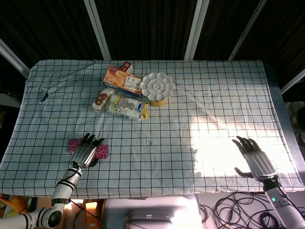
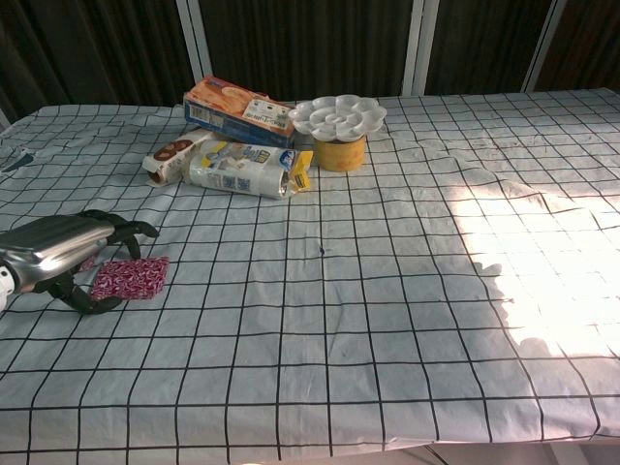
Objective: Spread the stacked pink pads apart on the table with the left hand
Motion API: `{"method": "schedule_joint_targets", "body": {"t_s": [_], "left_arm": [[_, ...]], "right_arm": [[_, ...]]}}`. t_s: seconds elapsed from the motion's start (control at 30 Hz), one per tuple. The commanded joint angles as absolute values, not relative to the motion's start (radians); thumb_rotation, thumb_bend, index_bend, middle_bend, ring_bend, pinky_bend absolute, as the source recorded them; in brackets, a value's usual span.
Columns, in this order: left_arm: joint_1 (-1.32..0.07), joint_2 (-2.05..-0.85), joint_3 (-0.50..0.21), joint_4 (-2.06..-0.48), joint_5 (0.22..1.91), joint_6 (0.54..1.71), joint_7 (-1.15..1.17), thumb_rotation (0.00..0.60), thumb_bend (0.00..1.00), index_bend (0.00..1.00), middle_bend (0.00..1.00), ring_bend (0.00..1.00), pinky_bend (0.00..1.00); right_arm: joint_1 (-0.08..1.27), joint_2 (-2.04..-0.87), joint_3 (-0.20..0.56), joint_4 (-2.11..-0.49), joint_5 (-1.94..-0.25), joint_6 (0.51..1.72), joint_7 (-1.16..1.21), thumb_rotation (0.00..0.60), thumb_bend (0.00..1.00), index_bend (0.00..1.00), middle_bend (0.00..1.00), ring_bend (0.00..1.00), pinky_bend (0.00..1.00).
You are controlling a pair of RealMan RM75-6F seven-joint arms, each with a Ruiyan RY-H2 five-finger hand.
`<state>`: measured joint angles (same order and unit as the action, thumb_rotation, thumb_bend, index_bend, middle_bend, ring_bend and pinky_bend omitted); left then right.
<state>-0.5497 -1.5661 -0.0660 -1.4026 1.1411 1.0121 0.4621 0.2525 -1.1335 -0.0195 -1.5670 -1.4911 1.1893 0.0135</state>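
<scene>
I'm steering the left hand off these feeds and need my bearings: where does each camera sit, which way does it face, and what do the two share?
Head view: high above the near edge, looking steeply down on the black-gridded white tablecloth; shows the left hand over the pink patterned pads and the open right hand.
Chest view: low at the near edge, looking across the tablecloth toward the dark windows; shows only the left hand.
Shared: left hand, pads, white flower-shaped palette tray.
</scene>
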Motion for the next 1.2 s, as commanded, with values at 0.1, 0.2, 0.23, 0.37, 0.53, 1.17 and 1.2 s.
{"method": "schedule_joint_targets", "body": {"t_s": [0.1, 0.2, 0.23, 0.37, 0.53, 1.17, 1.2], "left_arm": [[-0.546, -1.562, -0.060, -1.409, 1.146, 1.017, 0.463, 0.600, 0.32, 0.15, 0.29, 0.08, 0.00], [-0.544, -1.558, -0.057, -1.412, 1.144, 1.017, 0.465, 0.600, 0.32, 0.15, 0.30, 0.09, 0.00], [-0.544, -1.558, -0.056, -1.413, 1.143, 1.018, 0.465, 0.600, 0.32, 0.16, 0.30, 0.10, 0.00], [-0.543, -1.563, -0.056, -1.402, 1.147, 1.021, 0.458, 0.600, 0.32, 0.22, 0.37, 0.13, 0.00], [-0.544, -1.569, -0.059, -1.390, 1.148, 1.017, 0.448, 0.600, 0.32, 0.28, 0.45, 0.17, 0.00], [-0.512, -1.573, -0.060, -1.344, 1.258, 1.108, 0.344, 0.600, 0.32, 0.50, 0.72, 0.35, 0.00], [-0.510, -1.570, -0.061, -1.345, 1.262, 1.112, 0.337, 0.600, 0.32, 0.50, 0.72, 0.35, 0.00]], "right_arm": [[0.252, -1.134, -0.019, -1.568, -1.489, 1.188, 0.011, 0.600, 0.19, 0.00, 0.00, 0.00, 0.00], [0.253, -1.134, -0.019, -1.568, -1.488, 1.187, 0.010, 0.600, 0.19, 0.00, 0.00, 0.00, 0.00], [0.253, -1.135, -0.019, -1.568, -1.488, 1.187, 0.009, 0.600, 0.19, 0.00, 0.00, 0.00, 0.00], [0.254, -1.136, -0.018, -1.569, -1.487, 1.184, 0.006, 0.600, 0.19, 0.00, 0.00, 0.00, 0.00], [0.254, -1.136, -0.018, -1.570, -1.486, 1.183, 0.005, 0.600, 0.19, 0.00, 0.00, 0.00, 0.00], [0.254, -1.141, -0.018, -1.569, -1.483, 1.181, -0.002, 0.600, 0.19, 0.00, 0.00, 0.00, 0.00], [0.254, -1.142, -0.018, -1.568, -1.483, 1.181, -0.004, 0.600, 0.19, 0.00, 0.00, 0.00, 0.00]]}}
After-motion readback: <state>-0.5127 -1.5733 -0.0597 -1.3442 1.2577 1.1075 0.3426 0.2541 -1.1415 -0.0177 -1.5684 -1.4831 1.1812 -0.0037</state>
